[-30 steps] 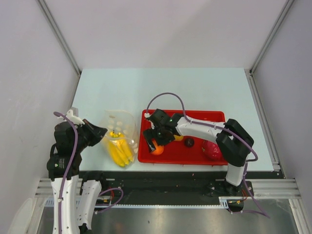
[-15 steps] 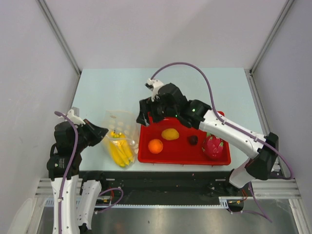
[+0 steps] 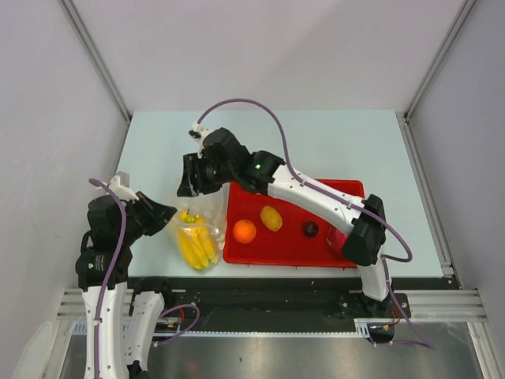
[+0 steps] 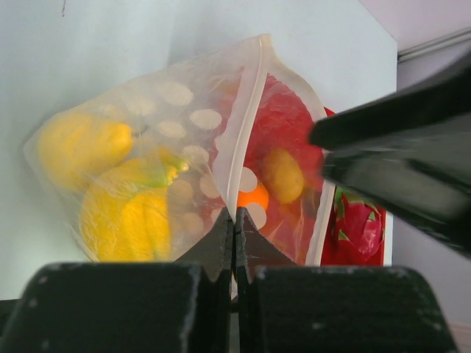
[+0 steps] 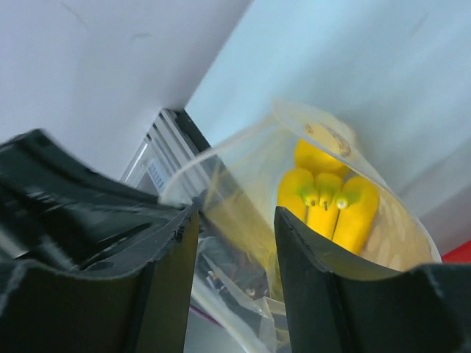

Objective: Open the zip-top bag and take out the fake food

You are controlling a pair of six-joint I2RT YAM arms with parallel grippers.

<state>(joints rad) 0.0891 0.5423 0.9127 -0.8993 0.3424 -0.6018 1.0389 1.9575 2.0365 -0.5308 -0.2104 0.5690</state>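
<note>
The clear zip-top bag (image 3: 207,212) with white dots lies left of the red tray (image 3: 290,249). It holds a yellow banana bunch (image 3: 197,246) and a yellow pear (image 3: 188,216). My left gripper (image 3: 166,212) is shut on the bag's white rim (image 4: 237,165). My right gripper (image 3: 188,183) is open, hovering at the bag's far end, with the open bag mouth (image 5: 221,154) between its fingers and the bananas (image 5: 327,206) visible inside. On the tray lie the orange (image 3: 244,231), mango (image 3: 271,218) and small dark fruit (image 3: 311,229). The dragon fruit (image 4: 360,224) is mostly hidden under the right arm in the top view.
The right arm (image 3: 316,197) stretches across the tray's back edge. The table's near edge runs just below the bag and tray. Grey walls close in left, right and behind.
My right gripper moved away from the orange on the tray, rose, and swung left over the bag's mouth. My left gripper has kept its hold on the bag rim.
</note>
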